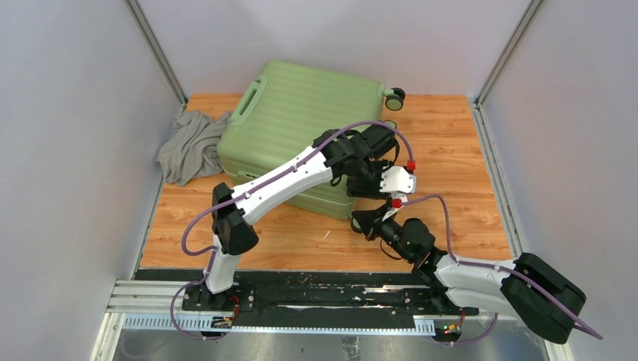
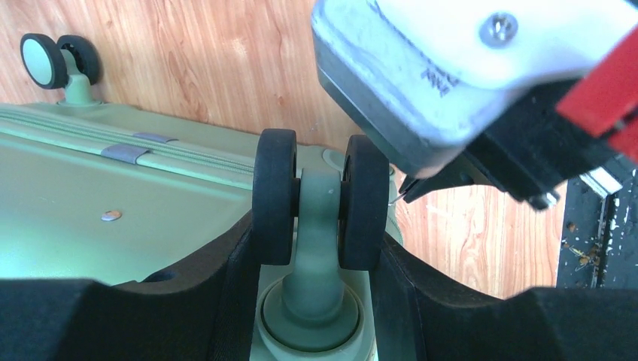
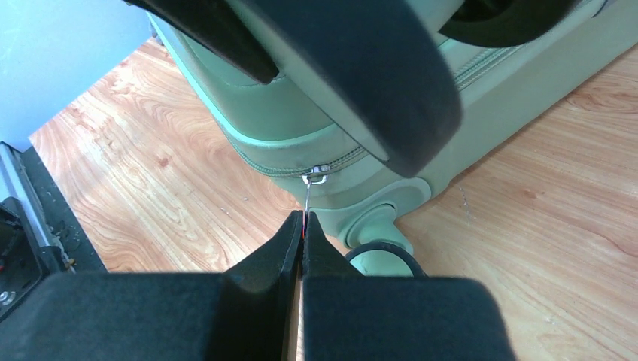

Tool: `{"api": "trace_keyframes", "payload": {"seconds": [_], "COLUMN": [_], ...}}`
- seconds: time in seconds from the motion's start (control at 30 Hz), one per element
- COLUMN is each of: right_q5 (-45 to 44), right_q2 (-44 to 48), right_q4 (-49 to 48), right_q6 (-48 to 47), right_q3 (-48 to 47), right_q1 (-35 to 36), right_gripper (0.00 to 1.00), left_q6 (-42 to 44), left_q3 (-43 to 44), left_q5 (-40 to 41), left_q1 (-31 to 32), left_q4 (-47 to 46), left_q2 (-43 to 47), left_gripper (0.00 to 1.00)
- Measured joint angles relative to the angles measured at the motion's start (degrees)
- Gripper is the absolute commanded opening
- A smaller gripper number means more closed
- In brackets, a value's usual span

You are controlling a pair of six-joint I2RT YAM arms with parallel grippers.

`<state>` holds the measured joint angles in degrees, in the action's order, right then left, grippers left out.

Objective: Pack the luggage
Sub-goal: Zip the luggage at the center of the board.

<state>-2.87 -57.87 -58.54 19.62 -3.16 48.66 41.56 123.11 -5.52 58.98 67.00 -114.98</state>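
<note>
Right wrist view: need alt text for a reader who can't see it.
The right gripper, shut, pinches the thin metal zipper pull at a corner of the light-green luggage, which lies on a wooden table. A blurred black shape looms across the top, and a wheel sits just beyond the gripper.

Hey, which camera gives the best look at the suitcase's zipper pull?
The right wrist view: the zipper pull hangs from the luggage seam, pinched in the shut right gripper. The left wrist view shows at most a thin sliver beside the wheel that the left gripper clamps. The top view hides it.
</note>
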Motion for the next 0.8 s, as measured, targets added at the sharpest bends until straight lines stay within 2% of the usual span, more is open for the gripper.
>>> {"api": "trace_keyframes", "payload": {"seconds": [0.17, 0.33, 0.8], "right_q5": [-2.75, -7.32, -11.37], "right_q2": [-3.96, -3.8, -4.02], "right_q4": [-1.95, -0.61, 4.76], "right_q6": [-1.9, -5.22, -7.8], "right_q3": [-0.98, -1.92, -5.88], "right_q1": [2.08, 4.92, 5.75], "right_gripper": [0.0, 0.0, 0.0], "left_q6": [-0.2, -1.51, -3.91], "left_q3": [0.09, 0.11, 1.11], "left_q5": [0.24, 0.61, 0.87], "left_q1": [0.0, 0.0, -1.11], "left_q4": [-0.46, -1.33, -3.34], "left_q2": [-0.26, -0.33, -0.52], "left_gripper": [0.0, 0.0, 0.0]}}
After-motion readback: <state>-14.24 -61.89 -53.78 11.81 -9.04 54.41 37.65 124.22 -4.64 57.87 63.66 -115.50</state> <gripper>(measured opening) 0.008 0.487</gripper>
